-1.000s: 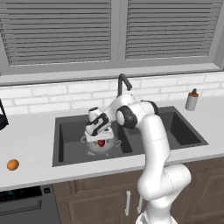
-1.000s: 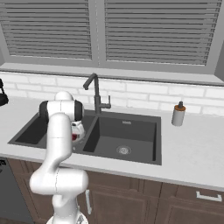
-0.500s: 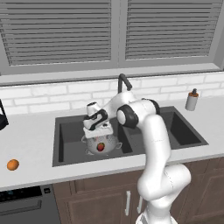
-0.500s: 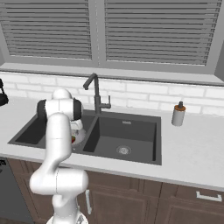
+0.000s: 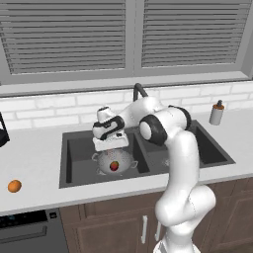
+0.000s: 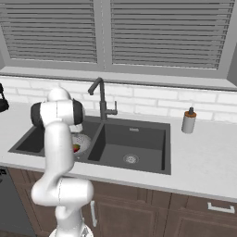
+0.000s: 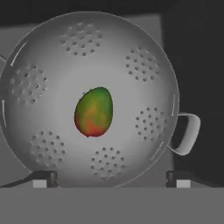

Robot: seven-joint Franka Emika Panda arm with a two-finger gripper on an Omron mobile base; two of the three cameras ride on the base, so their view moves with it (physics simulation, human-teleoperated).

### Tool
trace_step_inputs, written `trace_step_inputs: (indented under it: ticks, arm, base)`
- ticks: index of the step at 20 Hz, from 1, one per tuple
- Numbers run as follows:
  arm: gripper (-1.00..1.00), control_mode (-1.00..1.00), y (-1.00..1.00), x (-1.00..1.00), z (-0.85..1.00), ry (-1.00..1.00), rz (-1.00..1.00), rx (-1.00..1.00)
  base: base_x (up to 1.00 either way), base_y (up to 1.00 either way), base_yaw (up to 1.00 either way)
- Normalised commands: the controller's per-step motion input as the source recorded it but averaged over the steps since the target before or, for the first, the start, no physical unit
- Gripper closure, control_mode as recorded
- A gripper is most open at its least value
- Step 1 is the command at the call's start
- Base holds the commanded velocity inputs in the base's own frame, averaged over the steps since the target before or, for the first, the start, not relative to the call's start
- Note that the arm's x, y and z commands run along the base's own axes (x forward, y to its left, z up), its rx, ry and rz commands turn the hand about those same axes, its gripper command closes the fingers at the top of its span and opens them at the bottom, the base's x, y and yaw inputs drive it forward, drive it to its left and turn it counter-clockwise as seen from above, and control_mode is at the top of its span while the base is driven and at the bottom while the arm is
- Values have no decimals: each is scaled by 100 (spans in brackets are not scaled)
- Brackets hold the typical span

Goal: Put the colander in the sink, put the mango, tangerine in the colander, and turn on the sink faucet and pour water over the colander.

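Below gripper (image 7: 110, 179): mango (image 7: 93, 112) lies mid-colander (image 7: 52, 83), between and beyond the fingertips (image 7: 43, 178).
Fingers: spread wide, holding nothing.

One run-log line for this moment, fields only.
gripper: open above colander | mango: in colander | colander: in sink | tangerine: on counter

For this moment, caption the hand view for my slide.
Open gripper above the colander, the mango lying at its centre.
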Motion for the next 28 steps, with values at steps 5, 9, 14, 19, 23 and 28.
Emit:
trace_step_inputs:
  ticks: [5, 9, 14, 19, 23, 28]
  arm:
    - [-100, -100, 4, -63, 50, 0, 0, 14]
    - [-100, -100, 19, -62, 39, 0, 0, 12]
    - [-100, -100, 34, -48, 42, 0, 0, 3]
    - [-100, -100, 44, -39, 45, 0, 0, 0]
    - [-100, -100, 59, -22, 32, 0, 0, 0]
    - [-100, -100, 71, -17, 16, 0, 0, 0]
  base:
    - [0, 0, 0]
    - [0, 0, 0]
    - [0, 0, 0]
    - [0, 0, 0]
    - [0, 0, 0]
    - [0, 0, 0]
